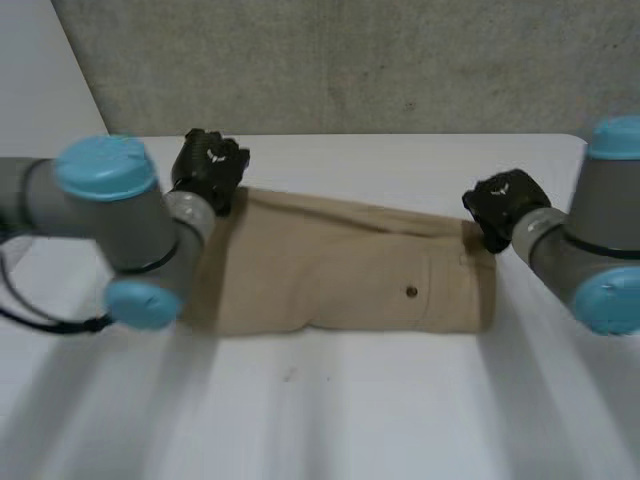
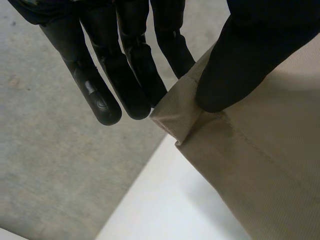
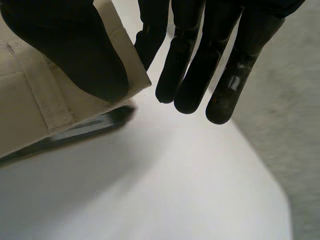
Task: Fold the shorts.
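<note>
Our left hand [image 2: 130,75] and right hand [image 3: 195,65] each pinch a far corner of the shorts [image 1: 340,270] only thinly, so uneven lifting could slip one free.

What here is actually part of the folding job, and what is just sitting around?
Part of the job:
shorts, tan, held up between the two hands
left hand, pinching one far corner
right hand, pinching the other far corner

Just there:
table, white, under the shorts
grey concrete beyond the table
</note>
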Robot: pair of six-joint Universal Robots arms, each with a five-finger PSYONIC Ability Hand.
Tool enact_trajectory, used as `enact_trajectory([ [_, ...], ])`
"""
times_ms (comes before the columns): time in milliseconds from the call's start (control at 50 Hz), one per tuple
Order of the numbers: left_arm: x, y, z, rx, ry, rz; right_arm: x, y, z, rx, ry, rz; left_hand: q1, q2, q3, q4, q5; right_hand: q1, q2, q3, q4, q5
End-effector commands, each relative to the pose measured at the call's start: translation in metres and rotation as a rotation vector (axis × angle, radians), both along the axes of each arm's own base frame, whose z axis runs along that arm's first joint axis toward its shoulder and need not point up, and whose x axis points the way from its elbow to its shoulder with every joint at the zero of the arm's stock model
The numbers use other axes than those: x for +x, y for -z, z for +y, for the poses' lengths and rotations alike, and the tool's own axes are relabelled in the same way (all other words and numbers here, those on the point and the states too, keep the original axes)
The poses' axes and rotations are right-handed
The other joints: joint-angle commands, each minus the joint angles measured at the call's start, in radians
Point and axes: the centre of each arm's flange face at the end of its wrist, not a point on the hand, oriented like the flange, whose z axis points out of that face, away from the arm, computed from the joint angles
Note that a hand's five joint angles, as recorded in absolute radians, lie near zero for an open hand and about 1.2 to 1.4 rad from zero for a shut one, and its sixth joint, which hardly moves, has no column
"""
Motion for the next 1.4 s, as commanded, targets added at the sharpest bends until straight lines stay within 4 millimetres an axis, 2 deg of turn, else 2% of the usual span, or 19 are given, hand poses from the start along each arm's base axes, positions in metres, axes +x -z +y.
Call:
enact_trajectory([
  [20,-0.028,0.045,-0.060,-0.073,-0.039,-0.021,0.026,0.026,-0.038,-0.185,0.016,-0.023,0.252,0.198,0.209,0.199,0.262,0.414,0.212,0.209,0.203,0.233],
  [80,-0.035,0.066,-0.069,-0.084,-0.033,-0.039,0.036,0.042,-0.049,-0.232,0.007,-0.022,0.252,0.198,0.209,0.199,0.262,0.414,0.212,0.209,0.203,0.233],
  [260,-0.048,0.084,-0.089,-0.216,-0.029,0.017,0.040,0.072,-0.074,-0.306,0.068,0.096,0.252,0.198,0.209,0.199,0.262,0.414,0.212,0.209,0.203,0.233],
  [300,-0.050,0.083,-0.088,-0.238,-0.024,0.029,0.040,0.074,-0.076,-0.308,0.072,0.094,0.113,0.059,0.070,0.060,0.123,-0.725,-0.927,-0.931,-0.936,-0.906],
  [320,-0.052,0.083,-0.087,-0.244,-0.019,0.032,0.040,0.072,-0.076,-0.314,0.075,0.094,-0.194,-0.248,-0.237,-0.247,-0.183,-0.808,-1.010,-1.013,-1.018,-0.988],
  [340,-0.056,0.080,-0.084,-0.254,-0.008,0.037,0.040,0.070,-0.077,-0.321,0.077,0.092,-0.903,-0.957,-0.946,-0.956,-0.893,-0.808,-1.010,-1.013,-1.018,-0.988],
  [360,-0.058,0.079,-0.081,-0.255,-0.002,0.038,0.040,0.060,-0.077,-0.342,0.088,0.073,-0.970,-1.024,-1.013,-1.023,-0.959,-0.808,-1.010,-1.013,-1.018,-0.988],
  [400,-0.063,0.071,-0.076,-0.268,0.008,0.051,0.041,0.041,-0.075,-0.373,0.096,0.025,-0.931,-0.985,-0.974,-0.984,-0.920,-0.808,-1.010,-1.013,-1.018,-0.988],
  [420,-0.065,0.051,-0.071,-0.290,0.006,0.068,0.038,0.011,-0.070,-0.407,0.107,-0.062,-0.970,-1.024,-1.013,-1.023,-0.959,-0.808,-1.010,-1.013,-1.018,-0.988],
  [480,-0.059,0.012,-0.060,-0.307,0.006,0.090,0.031,-0.028,-0.058,-0.415,0.111,-0.212,-0.970,-1.024,-1.013,-1.023,-0.959,-0.808,-1.010,-1.013,-1.018,-0.988],
  [540,-0.046,-0.006,-0.040,-0.276,0.014,0.090,0.030,-0.047,-0.038,-0.360,0.056,-0.327,-0.970,-1.024,-1.013,-1.023,-0.959,-0.808,-1.010,-1.013,-1.018,-0.988],
  [620,-0.028,-0.015,-0.010,-0.202,0.018,0.109,0.025,-0.051,-0.003,-0.204,-0.021,-0.362,-0.970,-1.024,-1.013,-1.023,-0.959,-0.808,-1.010,-1.013,-1.018,-0.988],
  [860,0.043,-0.005,0.057,0.124,-0.055,0.454,-0.011,0.016,0.048,0.171,0.064,-0.333,-0.970,-1.024,-1.013,-1.023,-0.959,-0.698,-0.900,-0.903,-0.908,-0.878],
  [960,0.052,0.006,0.076,0.199,-0.068,0.511,-0.010,0.036,0.047,0.146,0.061,-0.336,-0.970,-1.024,-1.013,-1.023,-0.959,-0.683,-0.885,-0.889,-0.894,-0.864],
  [1140,0.062,0.021,0.077,0.233,-0.108,0.495,-0.008,0.076,0.032,0.069,0.049,-0.323,-0.970,-1.024,-1.013,-1.023,-0.959,-0.434,-0.636,-0.639,-0.644,-0.614],
  [1260,0.063,0.023,0.077,0.238,-0.113,0.492,-0.006,0.086,0.029,0.066,0.040,-0.282,-0.970,-1.024,-1.013,-1.023,-0.959,-0.103,-0.305,-0.308,-0.313,-0.283],
  [1280,0.063,0.024,0.077,0.240,-0.112,0.492,-0.006,0.086,0.029,0.062,0.037,-0.276,-0.970,-1.024,-1.013,-1.023,-0.959,0.290,0.089,0.085,0.080,0.110],
  [1300,0.063,0.024,0.077,0.240,-0.112,0.492,-0.007,0.085,0.027,0.056,0.042,-0.276,-0.970,-1.024,-1.013,-1.023,-0.959,0.412,0.211,0.207,0.202,0.232],
  [1400,0.064,0.024,0.077,0.239,-0.118,0.492,-0.023,0.064,0.013,-0.013,0.117,-0.274,-0.970,-1.024,-1.013,-1.023,-0.959,0.414,0.212,0.209,0.203,0.233],
])
